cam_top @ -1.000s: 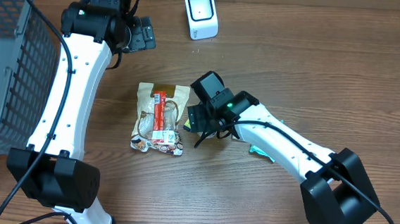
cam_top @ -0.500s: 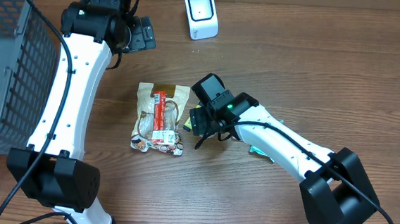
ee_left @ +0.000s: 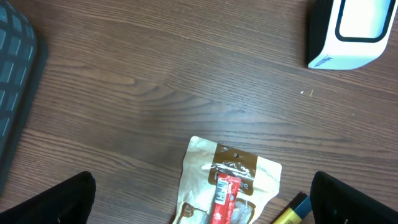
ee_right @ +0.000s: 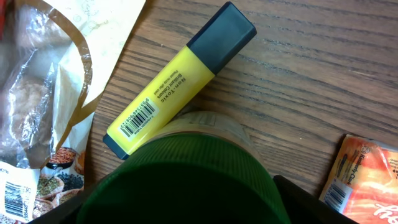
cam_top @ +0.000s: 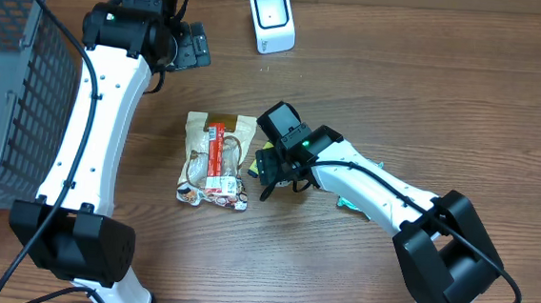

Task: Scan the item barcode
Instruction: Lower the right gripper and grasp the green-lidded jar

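Looking down the right arm, what was the right gripper (cam_top: 268, 163) about to grasp? Mara asked.

A dark green round container (ee_right: 186, 180), Ito said. It filled the gap between the fingers in the wrist view, so I judged them in place round it, though not yet closed on it. It sat low over the counter (cam_top: 427, 96), its pale end close by a yellow highlighter (ee_right: 180, 81), beside the snack pouch (cam_top: 217, 159) and near an orange sachet (ee_right: 367, 180).

And the left gripper (cam_top: 194, 46)?

Its fingers (ee_left: 59, 200) stood spread wide and empty, at the far side between the basket (cam_top: 8, 85) and the scanner (cam_top: 272, 20).

Which step was in hand, then?

The grasp looked lined up and the closing not yet begun, I thought. The scanner stood well apart from the container, at the counter's far edge.

What did the next move call for?

Closing the grip, lifting clear of the highlighter and pouch, crossing to the scanner, and turning the container until its barcode faced the window. I saw no barcode on it in any view, so finding that face came first. The only codes showing were on the highlighter, pouch and sachet.
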